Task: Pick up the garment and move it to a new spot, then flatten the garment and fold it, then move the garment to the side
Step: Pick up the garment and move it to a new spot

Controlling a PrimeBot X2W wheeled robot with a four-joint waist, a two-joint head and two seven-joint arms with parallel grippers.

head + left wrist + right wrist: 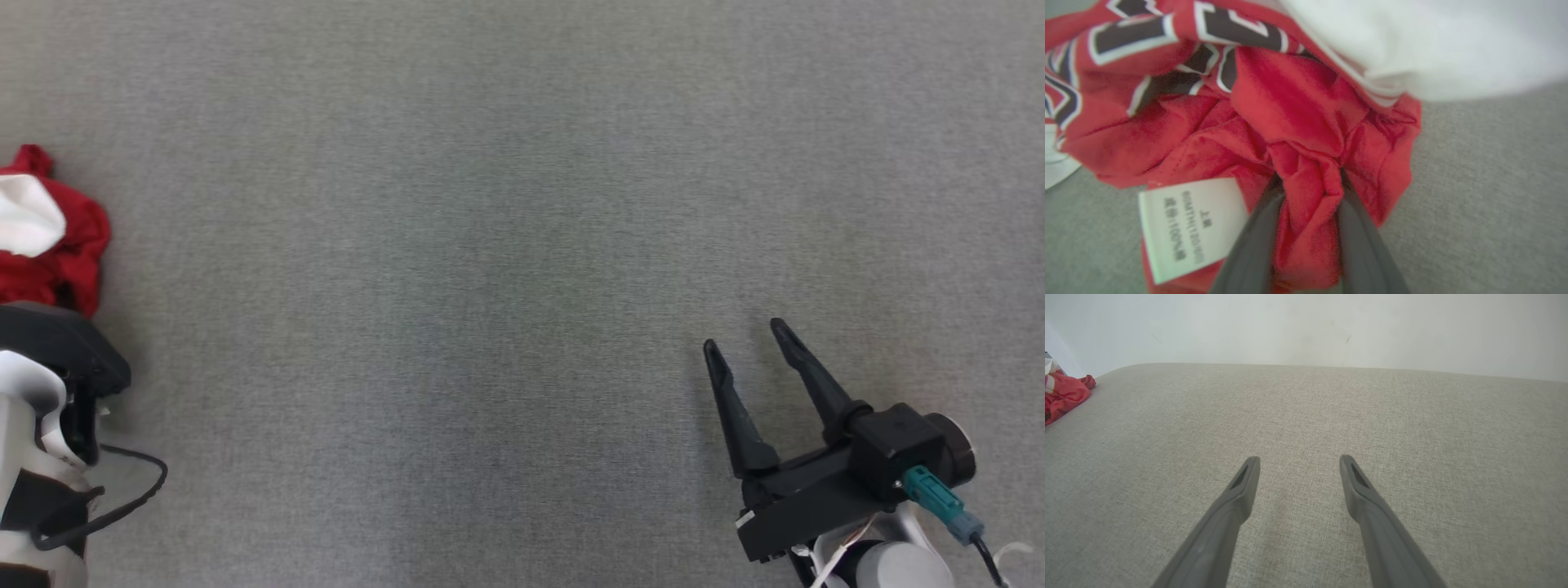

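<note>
At far left, crumpled red garment [1290, 102], left claw [1309, 181] pinching 1 fold, right claw [744, 336] spread

The light is soft and even, shadows faint. The left wrist view is blurred at the near fingers, the garment [1290, 102] mostly in focus. The right wrist view curves toward its edges.

From my station I count one red jersey [75, 245], one white care label [1192, 222] and one grey tabletop [522, 245]. There are two end effectors, the left end effector [1308, 181] and the right end effector [742, 335], with two dark fingers each.
</note>
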